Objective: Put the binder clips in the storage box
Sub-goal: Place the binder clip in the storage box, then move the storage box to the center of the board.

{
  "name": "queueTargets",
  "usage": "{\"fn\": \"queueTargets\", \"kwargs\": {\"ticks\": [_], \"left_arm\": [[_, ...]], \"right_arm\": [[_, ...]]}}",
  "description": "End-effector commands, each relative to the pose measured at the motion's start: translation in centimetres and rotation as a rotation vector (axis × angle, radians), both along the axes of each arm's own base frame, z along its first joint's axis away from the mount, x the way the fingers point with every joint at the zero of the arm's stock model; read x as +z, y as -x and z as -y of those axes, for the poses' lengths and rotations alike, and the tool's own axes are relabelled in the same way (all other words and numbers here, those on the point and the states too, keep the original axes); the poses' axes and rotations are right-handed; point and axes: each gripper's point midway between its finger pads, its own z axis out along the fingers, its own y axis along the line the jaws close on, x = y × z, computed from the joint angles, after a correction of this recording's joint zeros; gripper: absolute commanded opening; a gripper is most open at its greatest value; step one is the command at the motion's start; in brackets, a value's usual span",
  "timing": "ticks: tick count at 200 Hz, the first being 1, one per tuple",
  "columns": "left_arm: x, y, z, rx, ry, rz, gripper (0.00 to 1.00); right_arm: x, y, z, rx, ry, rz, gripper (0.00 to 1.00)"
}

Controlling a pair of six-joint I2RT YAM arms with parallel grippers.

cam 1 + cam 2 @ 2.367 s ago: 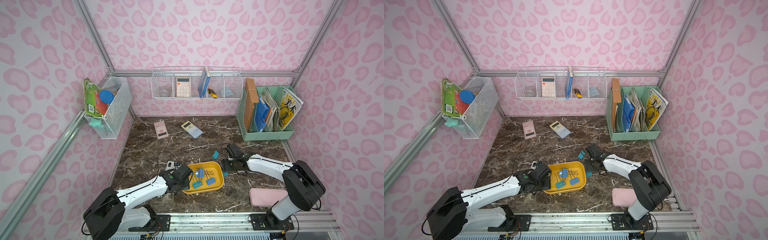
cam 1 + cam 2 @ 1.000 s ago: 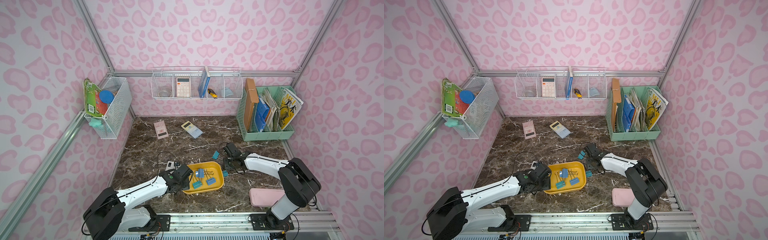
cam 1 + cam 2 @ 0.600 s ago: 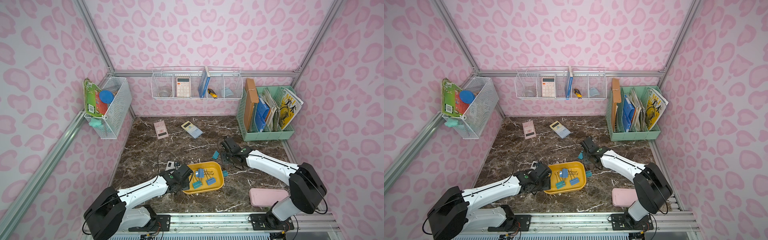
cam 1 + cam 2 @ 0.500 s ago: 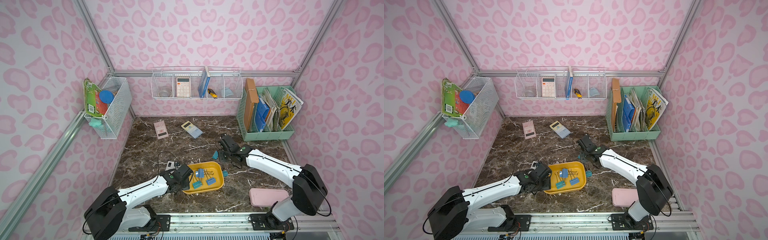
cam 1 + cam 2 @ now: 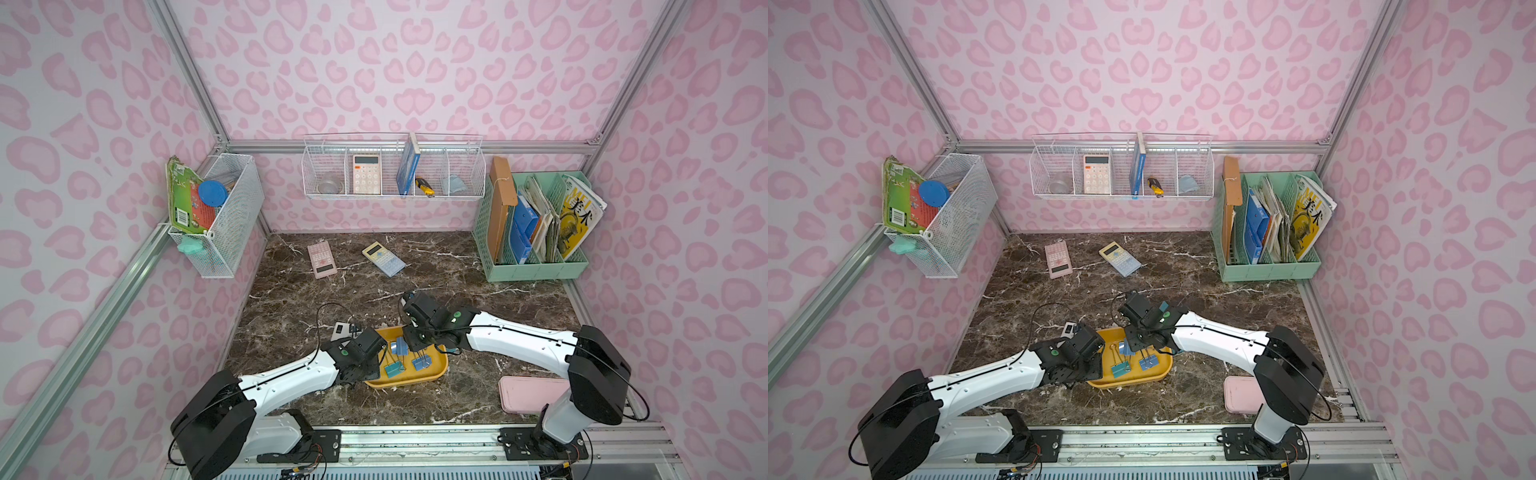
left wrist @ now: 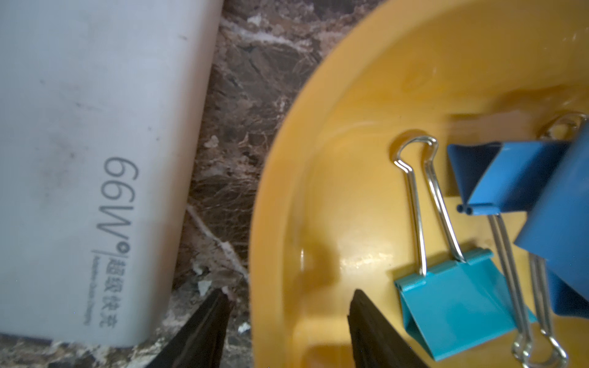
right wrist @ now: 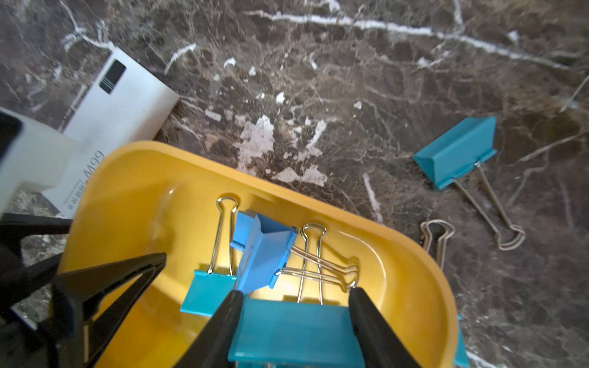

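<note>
Right claw (image 7: 296, 291) moved over storage box (image 7: 127, 178), gripping teal binder clip (image 7: 296, 331)

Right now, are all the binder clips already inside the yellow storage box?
No, in the right wrist view two teal binder clips lie on the marble table outside the storage box.

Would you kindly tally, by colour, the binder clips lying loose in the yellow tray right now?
Teal binder clip: 1
Blue binder clips: 2
Total lying in the yellow storage tray: 3
Not counted: the held teal binder clip in the right gripper.
</note>
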Motion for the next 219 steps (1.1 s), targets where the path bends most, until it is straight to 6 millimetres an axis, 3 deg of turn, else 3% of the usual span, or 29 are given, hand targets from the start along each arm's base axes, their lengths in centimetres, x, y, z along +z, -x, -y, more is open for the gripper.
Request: {"fn": "queueTargets", "kwargs": {"ticks": [1,48,75,103,127,139,173,219], "left_arm": [[0.1,-0.1,0.1,-0.012,-0.002,0.003,0.64],[0.1,-0.2,0.0,-0.013,-0.011,0.001,0.64],[0.0,-0.2,-0.2,-0.008,-0.027,-0.002,0.64],[-0.3,-0.2,-0.9,0.000,-0.062,-0.023,0.64],[-0.7,-0.2,-1.5,0.020,-0.071,-0.045,0.64],[-0.9,-0.1,-1.8,0.033,-0.075,-0.060,0.64],[-1.7,-0.1,-2.4,0.051,-0.120,-0.103,0.63],[-2.1,0.0,-2.4,0.055,-0.128,-0.120,0.62]], "right_arm": [[-0.5,0.2,-0.7,-0.006,-0.038,-0.012,0.58],[-1.5,-0.4,-0.5,-0.004,-0.019,-0.012,0.71],[0.7,-0.8,-0.4,-0.011,-0.038,0.041,0.74],[4.8,-1.3,2.2,-0.080,-0.050,0.141,0.78],[5.6,-1.2,6.2,-0.176,-0.007,0.175,0.80],[5.4,-1.1,7.9,-0.218,-0.009,0.175,0.80],[2.3,-0.5,12.0,-0.313,-0.046,0.135,0.81],[-0.6,0.1,13.7,-0.340,-0.024,0.080,0.81]]}}
